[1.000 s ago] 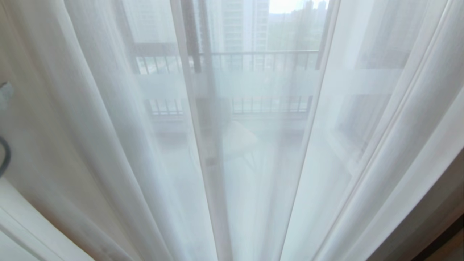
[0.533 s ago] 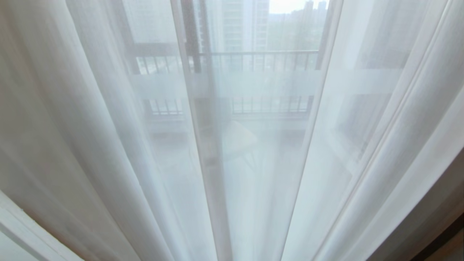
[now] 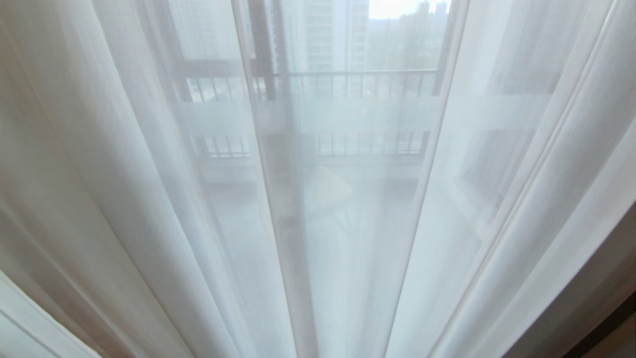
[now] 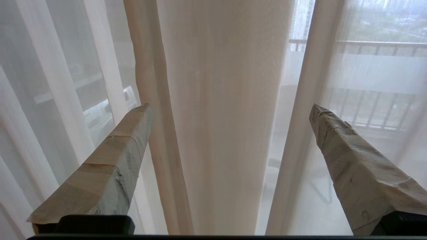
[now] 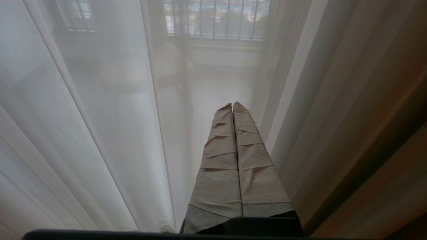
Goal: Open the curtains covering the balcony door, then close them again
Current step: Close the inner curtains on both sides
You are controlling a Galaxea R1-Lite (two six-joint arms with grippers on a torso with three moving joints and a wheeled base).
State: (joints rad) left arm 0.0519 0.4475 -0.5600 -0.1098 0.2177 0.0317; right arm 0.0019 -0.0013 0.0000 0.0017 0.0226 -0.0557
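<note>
Drawn across the whole view ahead, sheer curtains [image 3: 348, 223] hanging in long soft pleats, balcony railing [image 3: 357, 79] dim behind. Probably light, limp and slippery: best pinched at a bunched fold [image 4: 220, 116], not a single layer. Left gripper [image 4: 230, 126] spread wide, straddling that fold, holding nothing. Right gripper [image 5: 233, 106] pressed together, empty, near the fabric.

- You're in a high-rise flat: sheer white curtains [image 3: 149, 174] hang floor-length.
- Behind them, a balcony railing [image 3: 357, 79].
- Beyond, you see tower blocks [image 3: 328, 35].
</note>
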